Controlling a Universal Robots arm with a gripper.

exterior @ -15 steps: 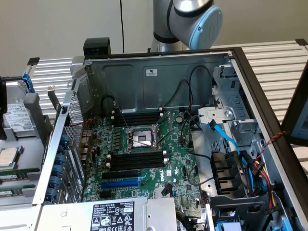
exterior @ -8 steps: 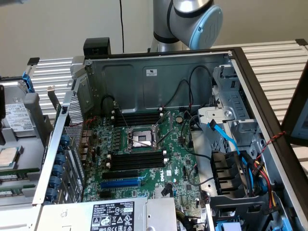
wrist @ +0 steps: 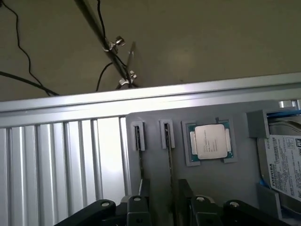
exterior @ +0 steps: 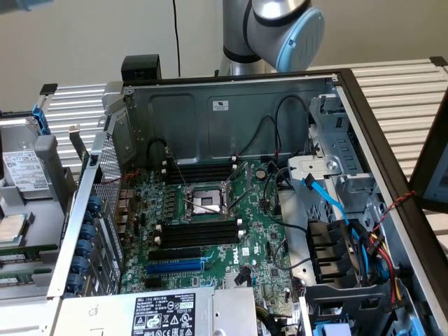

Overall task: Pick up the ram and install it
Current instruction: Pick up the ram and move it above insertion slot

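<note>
Two ram sticks stand on edge in a grey holder (wrist: pixel 155 117), and they look like thin dark lines. My gripper (wrist: pixel 163 194) hangs above them, open. One finger (wrist: pixel 143 190) and the other (wrist: pixel 184 190) stand either side of one ram stick (wrist: pixel 169 153), apart from it. The second ram stick (wrist: pixel 140 153) lies just outside the fingers. In the exterior view the holder (exterior: pixel 42 164) sits at the left, with green board edges (exterior: pixel 21 250) low in it. The motherboard's long black slots (exterior: pixel 199 231) lie empty inside the open case.
A processor chip (wrist: pixel 210 142) and a hard drive (wrist: pixel 288 165) share the holder beside the sticks. In the case (exterior: pixel 231 105) sit an open CPU socket (exterior: pixel 203 199), a blue slot (exterior: pixel 175 266), more black slots (exterior: pixel 199 170), cables and a drive cage (exterior: pixel 336 175). The arm's base (exterior: pixel 273 28) rises behind the case.
</note>
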